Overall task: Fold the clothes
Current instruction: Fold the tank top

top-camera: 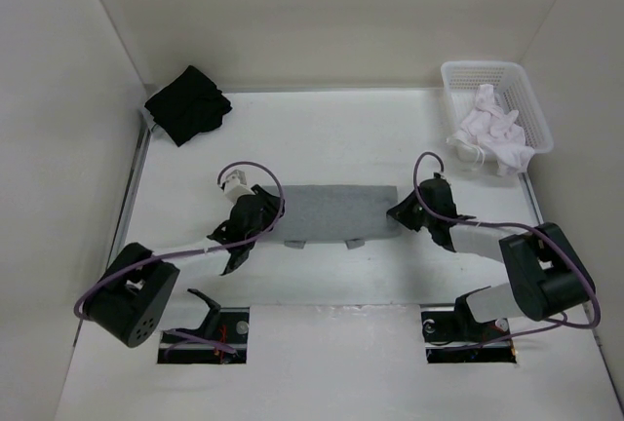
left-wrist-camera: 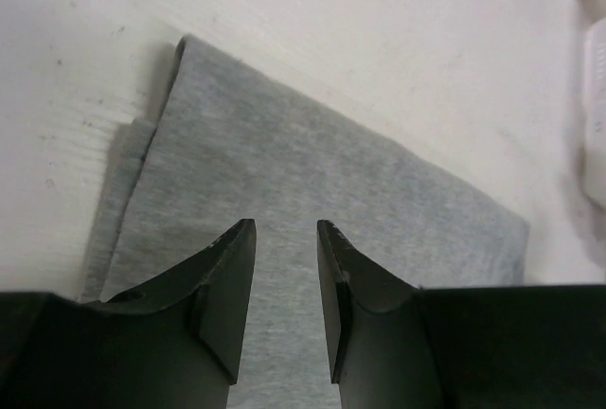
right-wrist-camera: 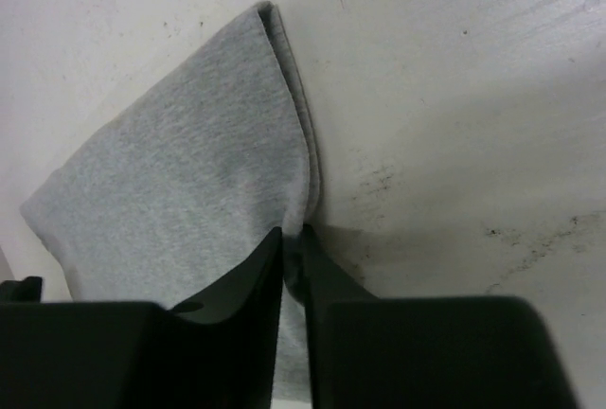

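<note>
Grey T-shirt (top-camera: 336,209) lies folded into a flat strip at mid surface (top-camera: 331,138), between the two arms. Left end effector (left-wrist-camera: 285,227) over the strip's left end, jaws apart, cloth visible in the gap; cannot tell whether it touches the cloth. Right end effector (right-wrist-camera: 292,234) at the right end, jaws nearly together, clamped on the folded edge. Black garment (top-camera: 187,104) at far left corner; basket (top-camera: 534,114) with white garments (top-camera: 492,133) at far right

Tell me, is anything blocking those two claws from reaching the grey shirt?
Nothing visible does. The left gripper hangs open over the left end of the grey T-shirt, and the right gripper is pinched on its right edge.
</note>
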Action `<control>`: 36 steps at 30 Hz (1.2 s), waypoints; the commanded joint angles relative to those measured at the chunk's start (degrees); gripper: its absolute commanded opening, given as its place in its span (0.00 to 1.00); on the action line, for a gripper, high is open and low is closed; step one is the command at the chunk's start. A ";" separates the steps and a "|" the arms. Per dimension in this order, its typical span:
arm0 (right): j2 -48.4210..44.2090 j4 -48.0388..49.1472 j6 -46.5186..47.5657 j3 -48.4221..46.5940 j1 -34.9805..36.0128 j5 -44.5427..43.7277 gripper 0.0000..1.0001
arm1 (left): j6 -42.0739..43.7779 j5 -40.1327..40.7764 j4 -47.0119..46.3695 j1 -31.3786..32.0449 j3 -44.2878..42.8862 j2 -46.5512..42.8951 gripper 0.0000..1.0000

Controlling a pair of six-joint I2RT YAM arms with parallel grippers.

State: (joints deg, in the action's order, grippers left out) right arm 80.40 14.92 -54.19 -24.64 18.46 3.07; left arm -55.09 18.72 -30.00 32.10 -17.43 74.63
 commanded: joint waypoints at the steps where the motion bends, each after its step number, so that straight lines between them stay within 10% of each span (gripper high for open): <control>1: 0.20 5.12 -1.70 1.09 0.48 1.15 0.13 | 1.56 -1.32 -2.09 0.02 0.03 -4.14 0.30; 10: -10.07 6.02 2.59 2.94 0.74 -2.54 0.00 | 3.06 -2.46 1.25 0.91 -1.03 -10.81 0.29; 18: -14.58 -15.77 8.84 -12.59 18.30 -15.62 0.00 | 4.29 -2.46 9.86 -2.17 -1.46 -24.78 0.29; 33: 28.47 -35.04 10.95 -63.22 39.67 -20.83 0.03 | 3.32 -9.40 16.46 -12.71 -0.59 -37.45 0.30; 36: 34.55 -35.92 9.12 -69.91 41.43 -20.48 0.18 | 2.71 -11.68 17.51 -15.96 -0.06 -39.29 0.31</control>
State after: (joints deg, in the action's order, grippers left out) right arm 112.25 -17.63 -43.97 -88.62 58.39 -16.75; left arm -51.86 10.61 -12.60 18.37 -17.43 37.23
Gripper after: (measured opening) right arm 0.151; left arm 0.306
